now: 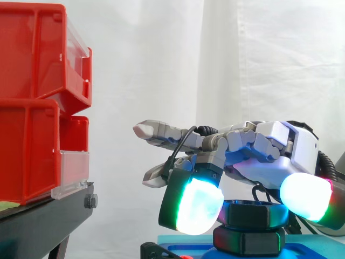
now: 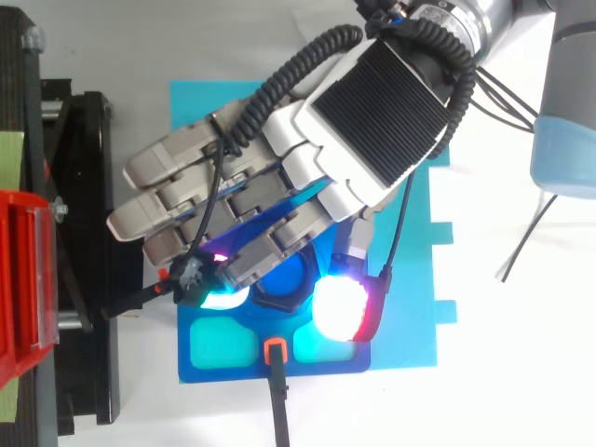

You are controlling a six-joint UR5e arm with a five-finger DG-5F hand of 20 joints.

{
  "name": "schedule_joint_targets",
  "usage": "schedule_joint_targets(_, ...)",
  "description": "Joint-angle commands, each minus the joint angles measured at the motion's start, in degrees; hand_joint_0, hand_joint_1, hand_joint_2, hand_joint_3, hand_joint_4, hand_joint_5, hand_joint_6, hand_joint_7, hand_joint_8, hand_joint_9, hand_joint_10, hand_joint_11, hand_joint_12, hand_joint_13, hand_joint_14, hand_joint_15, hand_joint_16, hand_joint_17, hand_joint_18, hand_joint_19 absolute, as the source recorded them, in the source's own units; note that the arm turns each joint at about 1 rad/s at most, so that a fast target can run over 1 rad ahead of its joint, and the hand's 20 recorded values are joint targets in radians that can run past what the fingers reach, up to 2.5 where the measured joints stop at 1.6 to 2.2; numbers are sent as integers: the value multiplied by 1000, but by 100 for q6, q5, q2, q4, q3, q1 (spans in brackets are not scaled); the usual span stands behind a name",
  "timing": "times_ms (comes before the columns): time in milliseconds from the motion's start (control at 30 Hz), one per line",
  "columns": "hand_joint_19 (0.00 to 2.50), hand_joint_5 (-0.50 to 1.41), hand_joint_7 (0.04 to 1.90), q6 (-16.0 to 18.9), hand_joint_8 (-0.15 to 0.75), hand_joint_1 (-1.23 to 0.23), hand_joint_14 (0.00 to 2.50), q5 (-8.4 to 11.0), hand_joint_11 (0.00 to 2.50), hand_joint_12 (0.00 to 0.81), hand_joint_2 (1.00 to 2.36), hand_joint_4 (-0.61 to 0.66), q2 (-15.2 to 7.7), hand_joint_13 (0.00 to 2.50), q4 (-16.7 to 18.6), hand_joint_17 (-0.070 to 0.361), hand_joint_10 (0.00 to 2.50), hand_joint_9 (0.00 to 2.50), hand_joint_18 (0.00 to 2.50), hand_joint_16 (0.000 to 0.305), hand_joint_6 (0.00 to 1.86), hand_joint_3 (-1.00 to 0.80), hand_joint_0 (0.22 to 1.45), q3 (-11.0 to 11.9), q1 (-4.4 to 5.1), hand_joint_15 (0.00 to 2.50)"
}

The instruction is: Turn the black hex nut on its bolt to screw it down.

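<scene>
white curtain (image 1: 161,65) behind, hand (image 1: 280,143) hovers over black hex nut (image 1: 253,214) (pads (image 1: 197,208) aglow).

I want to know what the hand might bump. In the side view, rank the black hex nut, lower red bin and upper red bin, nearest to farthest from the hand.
1. black hex nut: just under the hand, between its glowing pads.
2. lower red bin: left, across a gap from the straight fingers.
3. upper red bin: left and higher.

Side level, top overhead (both close), sharing nut (image 1: 256,214) (image 2: 277,304).
</scene>
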Motion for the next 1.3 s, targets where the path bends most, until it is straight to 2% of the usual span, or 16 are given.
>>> schedule_joint_targets(0,198,-111,956,3,313,-254,0,-10,243,345,1000,291,0,69,18,113,5,557,0,50,722,-500,512,5,-25,26)
schedule_joint_targets(200,206,-110,959,3,313,-254,0,-63,246,348,1000,290,0,83,115,113,8,557,0,50,717,-500,512,5,-78,29)
schedule_joint_targets(500,209,-110,977,3,317,-226,0,-133,240,354,1000,287,0,87,203,117,5,556,0,52,707,-500,498,5,-210,34)
schedule_joint_targets(667,203,-109,1001,3,351,-121,0,-159,240,399,1000,331,-9,89,220,141,4,562,0,63,655,-500,409,5,-271,43)
schedule_joint_targets(700,202,-109,1007,12,351,-118,1,-186,240,399,1000,334,0,88,211,141,4,562,0,63,653,-500,409,-4,-324,38)
schedule_joint_targets(733,209,-108,1007,12,364,-92,1,-186,241,413,1000,348,-9,91,211,149,4,566,0,66,644,-500,384,5,-324,43)
schedule_joint_targets(867,209,-103,1050,56,380,-83,1,-212,245,432,1000,378,0,91,238,159,6,570,0,71,606,-500,352,-4,-368,43)
schedule_joint_targets(1067,199,-99,1103,161,381,-139,0,-238,245,438,1000,409,0,86,387,162,4,555,0,72,555,-500,339,5,-385,42)
schedule_joint_targets(1267,191,-100,1139,530,375,-227,0,-397,244,434,1000,417,0,83,519,160,3,545,0,71,531,-500,345,172,-324,34)
